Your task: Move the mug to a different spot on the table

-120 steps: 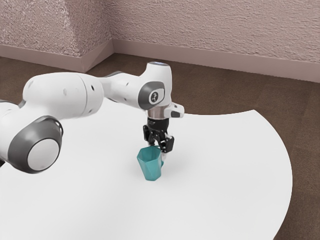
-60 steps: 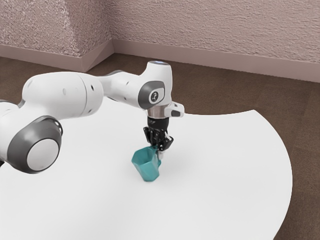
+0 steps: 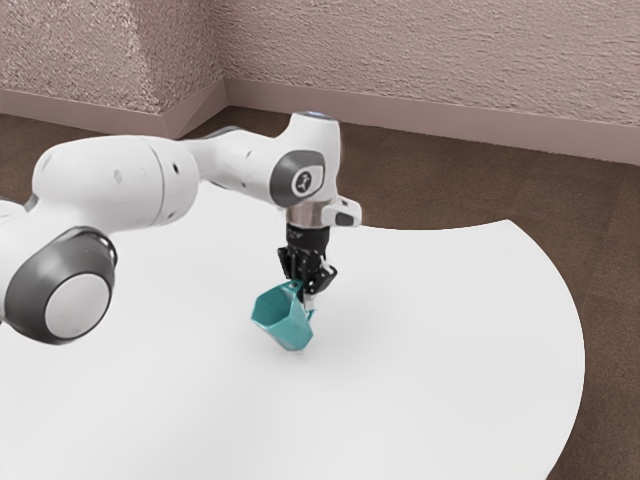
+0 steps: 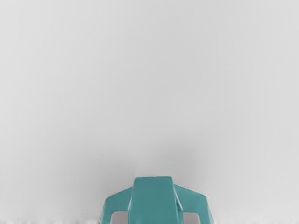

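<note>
Exterior view: teal mug hanging tilted from the pincer, near the middle of the white desk.
The pincer's 2 fingers are nearly closed, pinching the mug's handle on the side toward the exterior view's right. The mug leans with its mouth turned to the exterior view's left, and I cannot tell whether its base is touching the desk. In the wrist view the mug sits just under the hand, with bare desk beyond it. The main risk, as I judge it, is the off-centre handle grip. The mug's weight hangs to 1 side, so it could swing or slip out during a quick move. If it is set down at this lean, it could tip over.
</note>
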